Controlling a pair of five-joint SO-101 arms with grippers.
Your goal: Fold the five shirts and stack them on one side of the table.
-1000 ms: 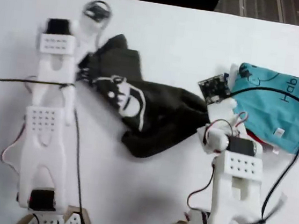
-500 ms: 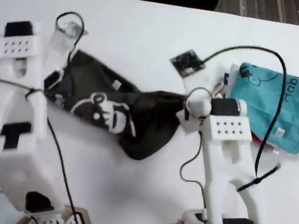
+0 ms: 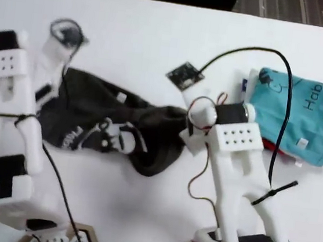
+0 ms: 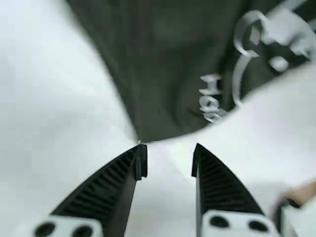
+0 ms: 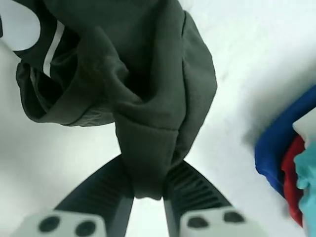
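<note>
A black shirt (image 3: 109,115) with a white print lies stretched across the middle of the table. My right gripper (image 3: 180,120) is at the shirt's right end, shut on a bunched fold of the black shirt (image 5: 143,74); the cloth runs down between the fingers of the right gripper (image 5: 150,168). My left gripper (image 3: 42,99) is at the shirt's left edge. In the left wrist view the left gripper (image 4: 168,150) stands open, low over the table, with the edge of the black shirt (image 4: 163,64) just past its tips and nothing between them.
A stack of folded shirts sits at the right side: a teal shirt (image 3: 302,114) on top, red and blue ones under it. The blue shirt (image 5: 276,148) shows beside the right gripper. A black cable (image 3: 277,128) hangs over the right arm.
Both arms have swung to the left. The right gripper has carried its end of the black shirt away from the stack, and the shirt now lies longer and flatter.
</note>
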